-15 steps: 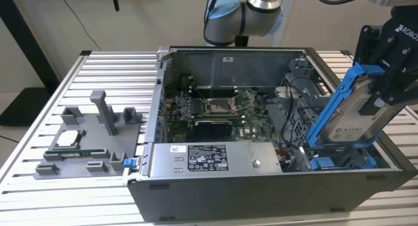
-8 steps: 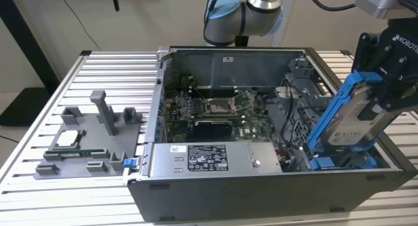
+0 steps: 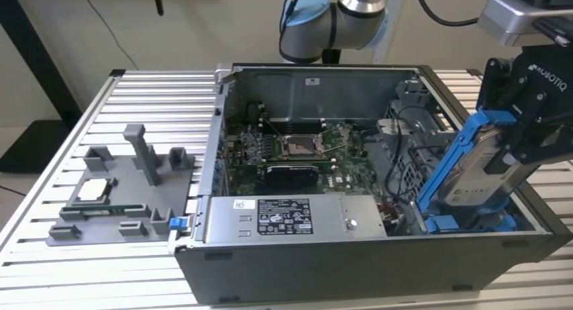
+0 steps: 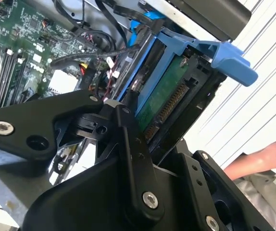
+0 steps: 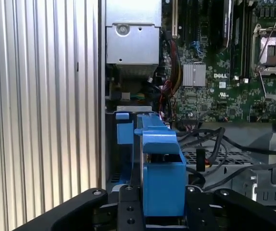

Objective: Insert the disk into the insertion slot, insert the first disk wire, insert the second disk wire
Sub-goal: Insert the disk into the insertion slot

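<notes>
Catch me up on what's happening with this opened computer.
The robot arm's gripper is shut on the disk, a silver drive in a blue carrier, and holds it steeply tilted at the exterior view's right end of the open computer case. The disk's lower end is down at the insertion slot, and its upper end sticks up above the case wall. It is not yet seated, and its connector edge is bare.

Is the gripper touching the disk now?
Touching: in the first wrist view the gripper clamps the disk, one jaw pressed against each side.
</notes>
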Robot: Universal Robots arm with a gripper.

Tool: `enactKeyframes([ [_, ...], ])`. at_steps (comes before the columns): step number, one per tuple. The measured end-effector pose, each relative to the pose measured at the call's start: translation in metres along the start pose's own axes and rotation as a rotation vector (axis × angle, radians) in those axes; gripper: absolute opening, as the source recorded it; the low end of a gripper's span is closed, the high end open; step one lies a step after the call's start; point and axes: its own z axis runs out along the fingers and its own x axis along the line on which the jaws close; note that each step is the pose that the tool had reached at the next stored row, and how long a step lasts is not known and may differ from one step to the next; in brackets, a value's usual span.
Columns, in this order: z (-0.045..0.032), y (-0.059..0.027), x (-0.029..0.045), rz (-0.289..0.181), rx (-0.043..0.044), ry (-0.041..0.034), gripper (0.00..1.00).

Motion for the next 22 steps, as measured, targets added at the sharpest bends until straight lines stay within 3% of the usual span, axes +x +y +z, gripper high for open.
enactKeyframes([
  [7,0.0071,0.0,0.0003,0.003,0.0002,-0.0001,0.0],
  [22,0.0314,0.0,0.0011,0.005,0.0002,0.0001,0.0],
])
